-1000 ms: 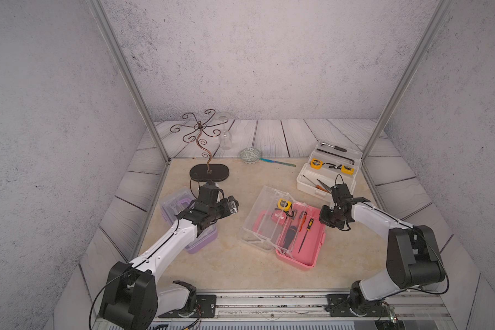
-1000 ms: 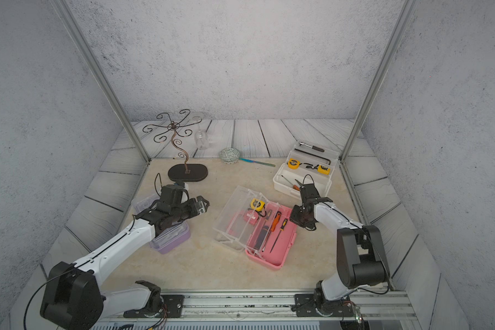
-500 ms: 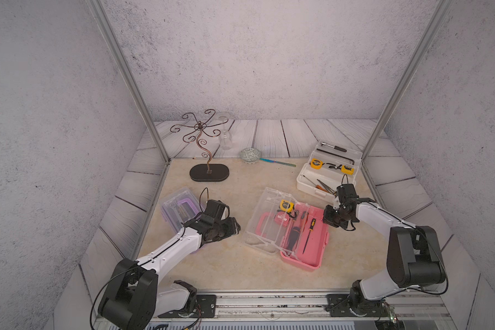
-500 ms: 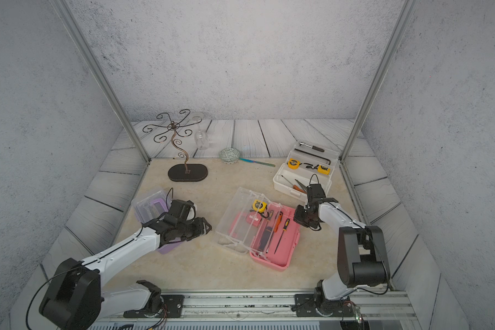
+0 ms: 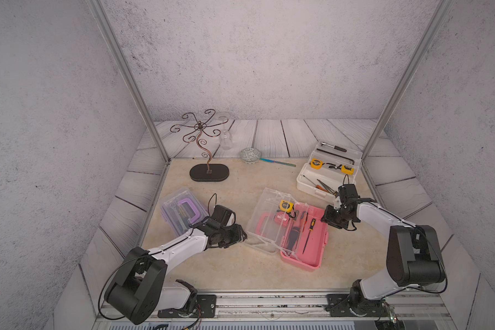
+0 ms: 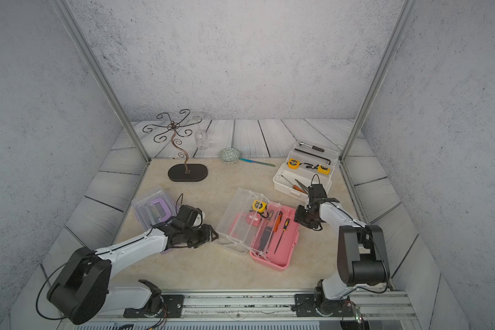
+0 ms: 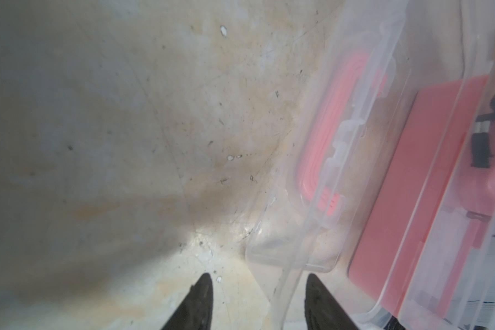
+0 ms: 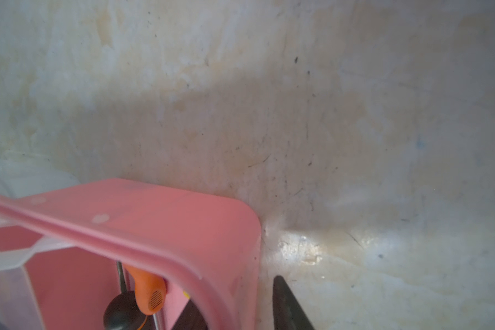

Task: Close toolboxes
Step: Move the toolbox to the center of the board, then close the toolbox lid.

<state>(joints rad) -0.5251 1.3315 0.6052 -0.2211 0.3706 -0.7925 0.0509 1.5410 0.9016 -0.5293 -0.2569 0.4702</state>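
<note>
There are three toolboxes on the table [image 5: 240, 274]. The purple toolbox [image 5: 183, 210] lies shut by the left edge. The white toolbox [image 5: 307, 185] stands open in the far right corner. The pink toolbox [image 5: 316, 253] lies open in the middle, nearer the front edge, with its clear lid [image 5: 265, 220] folded out toward the left. Both claws are at this pink one. The left gripper [image 5: 242, 235] sits low at the lid's outer edge. In its wrist view its two fingers [image 7: 202, 288] are spread apart with the lid's rim between them, nearer one finger, and they are not pinching it. The right gripper [image 5: 327, 221] is at the far right corner of the pink base. In its wrist view the pink wall [image 8: 212, 228] runs between the parted jaws, with one finger just outside it and a gap showing, so it holds nothing. One yellow tape measure [image 5: 285, 205] lies in the pink box and two more lie in the white one. One wire stand [image 5: 209, 171] and one small patterned bowl [image 5: 250, 155] sit toward the far edge.
</note>
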